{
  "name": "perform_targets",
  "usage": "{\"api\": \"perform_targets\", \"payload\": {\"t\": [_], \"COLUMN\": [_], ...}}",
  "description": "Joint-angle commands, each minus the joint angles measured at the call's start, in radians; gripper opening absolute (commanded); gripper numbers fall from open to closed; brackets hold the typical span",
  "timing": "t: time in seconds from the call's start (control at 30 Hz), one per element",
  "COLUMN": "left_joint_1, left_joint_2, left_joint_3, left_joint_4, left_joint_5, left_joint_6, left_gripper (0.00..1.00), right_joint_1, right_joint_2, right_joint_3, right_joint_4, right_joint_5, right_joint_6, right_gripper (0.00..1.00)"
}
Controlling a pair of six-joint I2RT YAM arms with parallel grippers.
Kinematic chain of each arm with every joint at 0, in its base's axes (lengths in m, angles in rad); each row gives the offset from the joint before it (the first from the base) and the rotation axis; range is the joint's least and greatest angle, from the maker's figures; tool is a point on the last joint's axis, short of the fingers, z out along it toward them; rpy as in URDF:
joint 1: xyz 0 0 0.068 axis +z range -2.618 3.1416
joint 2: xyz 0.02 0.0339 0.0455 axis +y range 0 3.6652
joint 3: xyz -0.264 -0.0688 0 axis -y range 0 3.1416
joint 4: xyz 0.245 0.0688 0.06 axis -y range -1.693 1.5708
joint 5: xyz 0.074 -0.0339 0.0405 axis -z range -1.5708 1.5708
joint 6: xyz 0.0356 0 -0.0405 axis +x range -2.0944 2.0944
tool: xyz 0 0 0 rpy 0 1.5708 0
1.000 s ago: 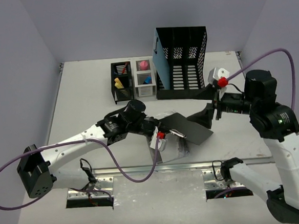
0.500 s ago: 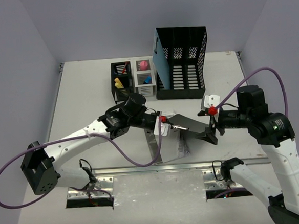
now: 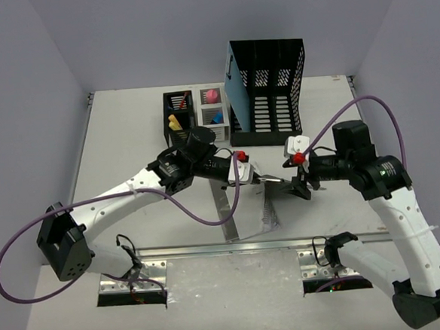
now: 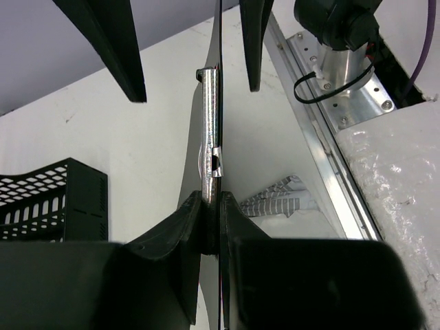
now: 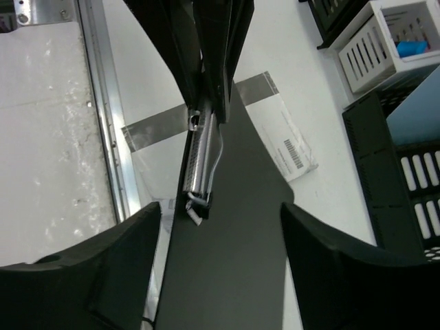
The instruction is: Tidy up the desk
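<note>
As the overhead view has it, the white bench (image 3: 129, 156) lies flat between lilac walls (image 3: 42, 109), its metal rail (image 3: 226, 248) running left to right along the edge nearest the arm bases. Which side is the longer, I can't call from up here. A black file rack (image 3: 266, 94) stands upright at the back. Just on the near side of that rack, the left tool (image 3: 252, 175) is clenched on a thin black clipboard (image 3: 272, 179), held on edge and stretching rightward to the right tool (image 3: 293, 188). Beneath them a clear barcoded sleeve (image 3: 246, 208) lies flat on the bench.

Over to the left wrist: the left tool is pinched tight on the board's edge just below its silver clip (image 4: 211, 124). The right tool's fingers (image 4: 110, 41) straddle the board, spread, with a small gap on either side.

Right wrist now: both fingers wide apart, released, with the board's dark face (image 5: 234, 261) between them and the rack at far right.
</note>
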Motion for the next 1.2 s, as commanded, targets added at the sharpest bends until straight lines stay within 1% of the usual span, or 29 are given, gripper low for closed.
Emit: {"api": "perform_targets", "payload": {"t": [0.0,0.2,0.27,0.33,0.43,0.47,0.53,0.83,0.87,0.9,0.93,0.97,1.03,1.17], "left_joint_1": [0.013,0.021,0.023,0.024,0.029,0.030,0.036,0.046,0.044,0.044,0.044,0.044,0.044,0.055], "left_joint_2": [0.018,0.046,0.052,0.063,0.066,0.066,0.069,0.049,0.047,0.043,0.040,0.037,0.018,-0.037], "left_joint_3": [0.058,0.089,0.094,0.103,0.108,0.108,0.108,0.080,0.075,0.074,0.072,0.068,0.054,0.017], "left_joint_4": [0.048,0.042,0.043,0.045,0.048,0.048,0.048,0.057,0.055,0.055,0.057,0.055,0.058,0.078], "left_joint_5": [0.084,0.109,0.113,0.116,0.119,0.121,0.122,0.101,0.089,0.081,0.072,0.052,0.021,-0.025], "left_joint_6": [-0.037,-0.055,-0.065,-0.074,-0.075,-0.075,-0.075,-0.072,-0.075,-0.078,-0.089,-0.091,-0.094,-0.112], "left_gripper": [0.00,0.00,0.00,0.00,0.00,0.00,0.00,0.00,0.08,0.22,0.38,0.64,1.00,1.00], "right_joint_1": [0.006,0.007,0.007,0.007,0.007,0.007,0.007,0.007,0.007,0.007,0.007,0.007,0.007,0.007], "right_joint_2": [0.010,0.012,0.010,0.009,-0.001,-0.002,-0.008,-0.025,-0.025,-0.027,-0.025,-0.021,-0.011,0.018], "right_joint_3": [-0.012,-0.060,-0.068,-0.078,-0.094,-0.097,-0.106,-0.089,-0.085,-0.083,-0.078,-0.074,-0.049,-0.002], "right_joint_4": [0.101,0.139,0.152,0.164,0.170,0.169,0.166,0.147,0.147,0.147,0.147,0.149,0.150,0.156], "right_joint_5": [-0.063,-0.132,-0.147,-0.169,-0.181,-0.180,-0.172,-0.132,-0.129,-0.123,-0.118,-0.111,-0.101,-0.091], "right_joint_6": [-0.052,-0.144,-0.153,-0.157,-0.164,-0.172,-0.175,-0.160,-0.151,-0.147,-0.147,-0.134,-0.111,-0.066], "right_gripper": [0.66,0.59,0.56,0.50,0.31,0.16,0.02,0.01,0.01,0.01,0.01,0.01,0.01,0.01]}}
